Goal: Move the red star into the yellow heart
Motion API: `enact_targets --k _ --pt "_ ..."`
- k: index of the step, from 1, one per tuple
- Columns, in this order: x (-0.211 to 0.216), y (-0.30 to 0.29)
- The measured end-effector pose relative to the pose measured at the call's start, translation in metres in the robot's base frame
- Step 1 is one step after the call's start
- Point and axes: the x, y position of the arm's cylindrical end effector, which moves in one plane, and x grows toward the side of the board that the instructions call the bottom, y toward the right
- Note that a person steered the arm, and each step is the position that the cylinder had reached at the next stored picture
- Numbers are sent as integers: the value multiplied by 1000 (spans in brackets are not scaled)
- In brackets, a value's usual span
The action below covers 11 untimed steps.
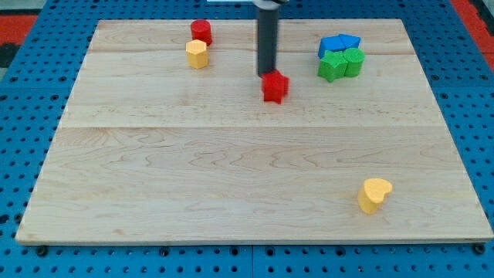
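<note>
- Nearest the camera: yellow heart [374, 194], near right of the board [231, 185].
- my tip [268, 75] has no fingers, just a rod; it's touching the red star's [275, 87] far edge, mid-far.
- Far left: red cylinder [201, 32] touching a yellow block [197, 54].
- Far right: blue blocks [340, 45] against green blocks [340, 65].

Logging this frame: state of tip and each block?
my tip: touching the red star's top side
red star: mid-board, far from yellow heart
yellow heart: alone, bottom right
red cylinder: against yellow hexagon
blue blocks: clustered with green blocks
</note>
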Motion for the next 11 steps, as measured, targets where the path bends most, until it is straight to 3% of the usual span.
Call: enact_targets --k 1,3,6,8,9,11 --pt "72 58" --pt "36 2" --pt "160 42" --pt "127 6" --pt "126 47" --pt "173 87"
